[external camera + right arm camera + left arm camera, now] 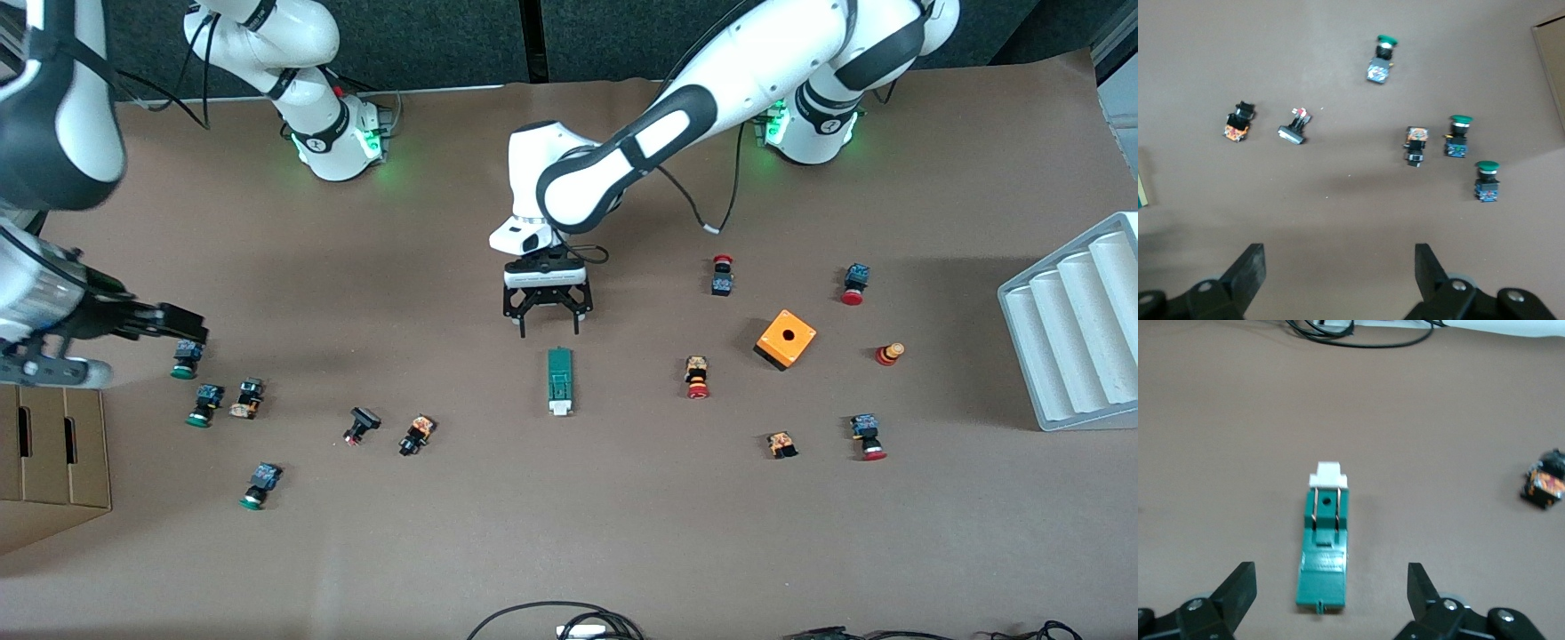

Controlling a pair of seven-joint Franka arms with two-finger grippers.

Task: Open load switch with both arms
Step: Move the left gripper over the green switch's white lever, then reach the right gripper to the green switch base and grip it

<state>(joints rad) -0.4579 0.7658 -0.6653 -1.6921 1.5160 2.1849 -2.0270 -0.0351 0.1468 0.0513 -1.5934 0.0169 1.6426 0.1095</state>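
The load switch (559,380) is a slim dark green block lying flat mid-table, its white end pointing toward the front camera. My left gripper (548,329) hangs open well above the table at the switch's green end. In the left wrist view the load switch (1325,550) lies lengthwise, its green end level with the wide-apart fingertips of the left gripper (1330,572), which touch nothing. My right gripper (188,336) is open and empty over a group of green-capped buttons (197,404) at the right arm's end of the table. In the right wrist view the right gripper (1338,257) has only bare table between its fingers.
An orange cube with a hole (785,339) and several red-capped buttons (696,378) lie toward the left arm's end. A white ribbed tray (1080,329) stands at that table edge, a cardboard box (49,453) at the other. Small buttons (416,434) lie between the box and the switch.
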